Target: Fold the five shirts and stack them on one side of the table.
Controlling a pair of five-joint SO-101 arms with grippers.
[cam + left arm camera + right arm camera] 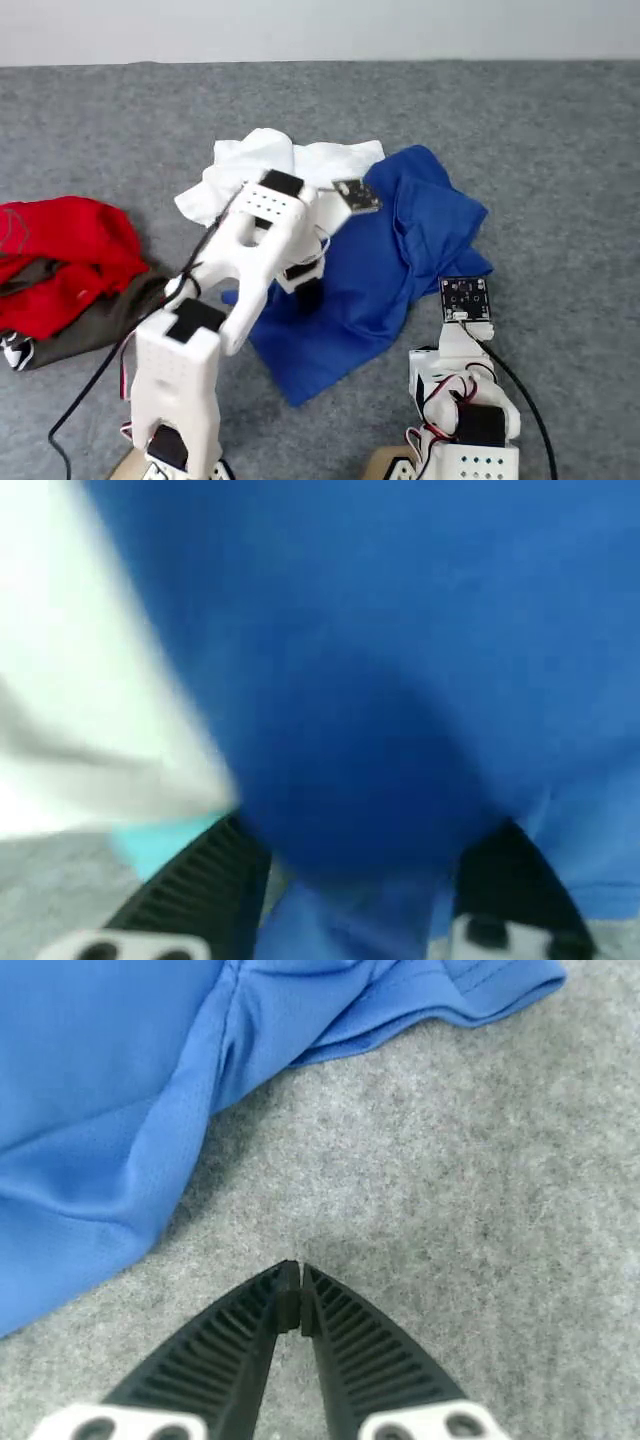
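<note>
A crumpled blue shirt (pixel 380 260) lies in the middle of the grey table, partly over a white shirt (pixel 270 165) behind it. My left gripper (pixel 305 285) is pressed down into the blue shirt's left part. In the left wrist view, my left gripper (pixel 372 840) stands open, its fingers (pixel 215 870) wide apart with blue shirt (pixel 400 680) bulging between them and white shirt (pixel 90 700) to one side. My right gripper (pixel 300 1300) is shut on nothing, over bare table just off the blue shirt's hem (pixel 120 1130).
A red shirt (pixel 60 250) lies bunched at the left edge on top of a dark grey-brown shirt (pixel 100 320). The right arm (pixel 465 400) sits folded back at the front right. Bare table (pixel 560 180) stretches along the right side and the back.
</note>
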